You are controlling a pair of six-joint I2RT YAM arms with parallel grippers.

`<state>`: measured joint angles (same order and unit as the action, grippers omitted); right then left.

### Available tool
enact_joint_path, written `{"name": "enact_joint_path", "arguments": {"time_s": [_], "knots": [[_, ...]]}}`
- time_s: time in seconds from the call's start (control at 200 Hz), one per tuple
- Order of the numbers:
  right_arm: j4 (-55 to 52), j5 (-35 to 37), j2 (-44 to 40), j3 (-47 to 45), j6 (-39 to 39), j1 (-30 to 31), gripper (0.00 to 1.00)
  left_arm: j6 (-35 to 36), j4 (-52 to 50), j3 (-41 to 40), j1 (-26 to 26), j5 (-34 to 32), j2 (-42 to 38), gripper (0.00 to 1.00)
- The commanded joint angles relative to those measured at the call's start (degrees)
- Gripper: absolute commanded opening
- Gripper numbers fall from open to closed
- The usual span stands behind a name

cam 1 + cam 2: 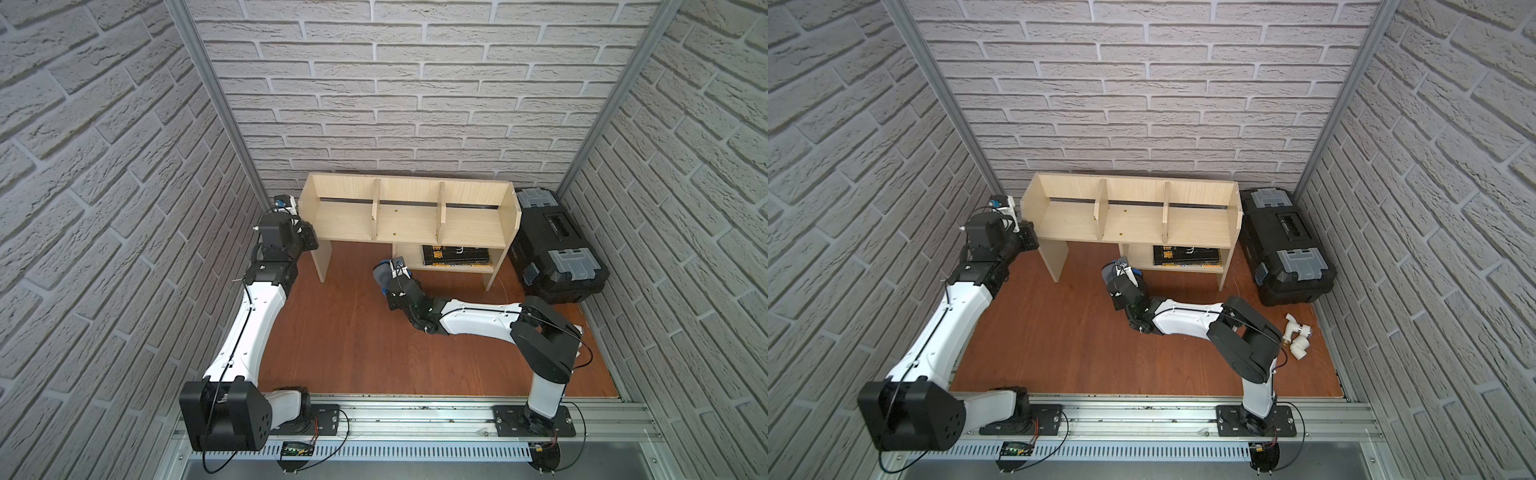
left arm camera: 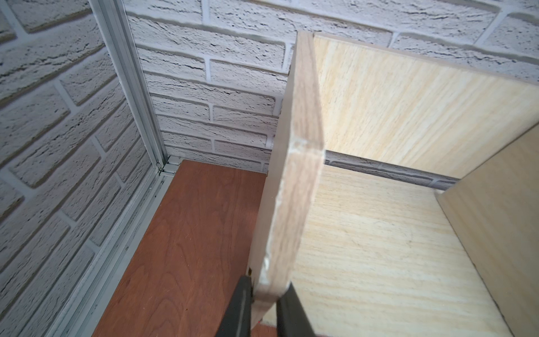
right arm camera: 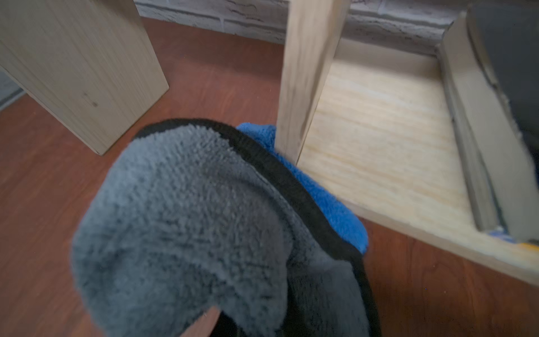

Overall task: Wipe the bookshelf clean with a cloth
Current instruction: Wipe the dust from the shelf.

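Left gripper: the left gripper point(image 2: 265, 295) is closed on the front edge of the left end panel point(image 2: 294, 204) of the bookshelf point(image 1: 407, 218), one dark finger pressed on each face; by the look of it, it steadies the unit.
Right gripper: the right gripper point(image 1: 394, 277) is low in front of the unit; its fingers are buried in the cloth point(image 3: 189, 218) and closed on it.
Cloth: bunched over the fingertips, grey face toward the wrist camera, blue face folded under; the blue fold touches the foot of the short upright point(image 3: 306, 73) that bounds the lower shelf point(image 3: 379, 131).
Key relation: the lower shelf opens just past the cloth, on the far side of that upright; the bookshelf's long axis runs across the scene along the back wall, so a wipe would likely travel sideways along it; the right arm is the nearer one to the lower shelf.
Top compartments: three, bare, above and behind the cloth; reaching them calls for a lift over the front edge.
In the way: dark books point(image 1: 455, 255) lie flat on the lower shelf and take up much of it; the upright stands between the cloth and that board.
Around: a black toolbox point(image 1: 552, 241) sits just beside the right end; white pipe fittings point(image 1: 1296, 336) lie on the floor point(image 1: 353, 332) near the right arm's base, well apart from the shelf.
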<state>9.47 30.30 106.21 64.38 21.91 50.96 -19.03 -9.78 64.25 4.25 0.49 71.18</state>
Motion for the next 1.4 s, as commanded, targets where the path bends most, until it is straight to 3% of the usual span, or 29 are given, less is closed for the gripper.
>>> {"name": "enact_joint_path", "arguments": {"time_s": [0.0, 0.32, 0.525, 0.9, 1.395], "knots": [[1.97, 0.22, -3.01, 1.25, -0.55, -0.36, 0.03, -1.99, 3.50, -0.31, 0.05, 5.34, -0.72, 0.00], [0.38, 1.61, -10.88, 7.08, -6.69, -0.39, 0.03, 1.67, 1.50, -0.19, 0.18, 9.73, -4.38, 0.00], [-1.52, 3.62, -6.90, 11.19, -7.30, -1.60, 0.03, 2.68, 0.61, -0.19, 0.31, 11.66, -5.68, 0.00], [3.19, 1.96, -1.64, 0.13, 1.11, -2.02, 0.03, 1.45, 0.76, -0.70, 2.20, 11.73, -4.88, 0.00], [1.72, 6.70, -11.55, 5.08, -8.20, -2.16, 0.03, 1.89, 0.74, -1.01, 2.26, 11.02, -5.12, 0.00]]}}
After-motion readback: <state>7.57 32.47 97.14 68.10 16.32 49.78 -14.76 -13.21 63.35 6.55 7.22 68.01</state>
